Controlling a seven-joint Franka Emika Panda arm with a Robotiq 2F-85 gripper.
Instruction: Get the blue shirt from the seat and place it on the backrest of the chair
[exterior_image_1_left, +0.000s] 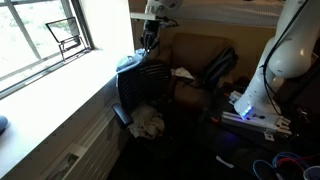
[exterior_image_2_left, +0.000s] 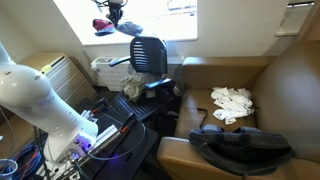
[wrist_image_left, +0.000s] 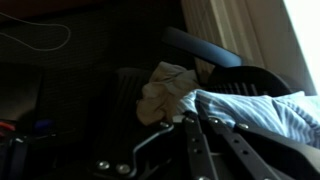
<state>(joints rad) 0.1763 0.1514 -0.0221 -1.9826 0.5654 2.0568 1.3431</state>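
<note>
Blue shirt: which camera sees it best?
The wrist view. The shirt is close up there, filling the right side, and you can see its pale stripes. In both exterior views it is just a small bluish patch near the top of the chair, too small to show stripes.

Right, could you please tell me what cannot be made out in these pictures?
The gripper: cut by the top edge in an exterior view, too small to tell open or shut.
The blue shirt: cut off by the wrist view's right edge.
The chair seat: lost in shadow in an exterior view.
</note>
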